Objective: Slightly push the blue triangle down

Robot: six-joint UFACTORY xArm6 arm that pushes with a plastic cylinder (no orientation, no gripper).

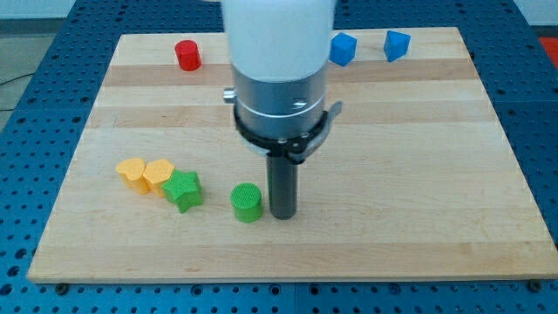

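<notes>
My tip (283, 215) rests on the wooden desk (418, 174), low in the view and a little left of centre. The tool is a plain dark rod under a wide silver and white housing; it has nothing to open or close and it grasps nothing.

Just beside the tip, on the view's left, stands the green cylinder (247, 202); whether the two touch, I cannot tell. Further left of the tip lies the green star (184, 189), and beyond that the two yellow blocks (146, 174), pressed together, the nearer one touching the star.

Far from the tip, toward the view's top and right, sit two blue blocks, well apart from it. The blue triangle (397, 44) is the one further right, near the desk's top edge; the other blue block (343, 49) lies to its left, close to the housing. The red cylinder (187, 55) stands up and to the left of the tip, also near the top edge.
</notes>
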